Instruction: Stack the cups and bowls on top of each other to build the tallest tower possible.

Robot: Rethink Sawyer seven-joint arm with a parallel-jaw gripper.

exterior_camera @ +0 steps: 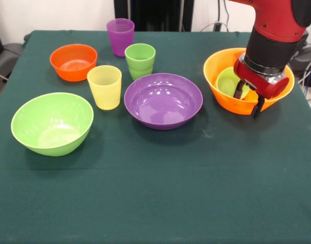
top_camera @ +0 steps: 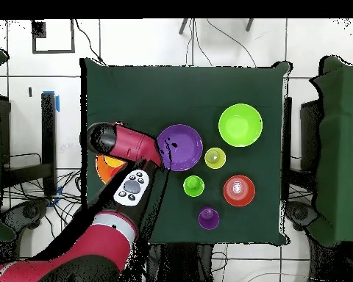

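green cloth covers the worktop [exterior_camera: 155,193], where the gripper [exterior_camera: 249,99], fingers apart, straddles the rim of the yellow-orange bowl [exterior_camera: 216,71] beside a lime green cup [exterior_camera: 227,81], risking tipping the bowl if it clips the rim.

Seen from the front, the wide bowl [exterior_camera: 163,100] sits in the middle of the table [exterior_camera: 155,193]. The near cup [exterior_camera: 104,86] stands just beside it at 9 o'clock. The middle cup [exterior_camera: 140,60] is at 11 o'clock, and the far cup [exterior_camera: 120,36] is behind that one. The small bowl [exterior_camera: 73,62] is at 10 o'clock. The deep bowl [exterior_camera: 52,123] is at 8 o'clock. The big bowl [exterior_camera: 221,96] is near 3 o'clock, with one cup [exterior_camera: 227,81] inside it.
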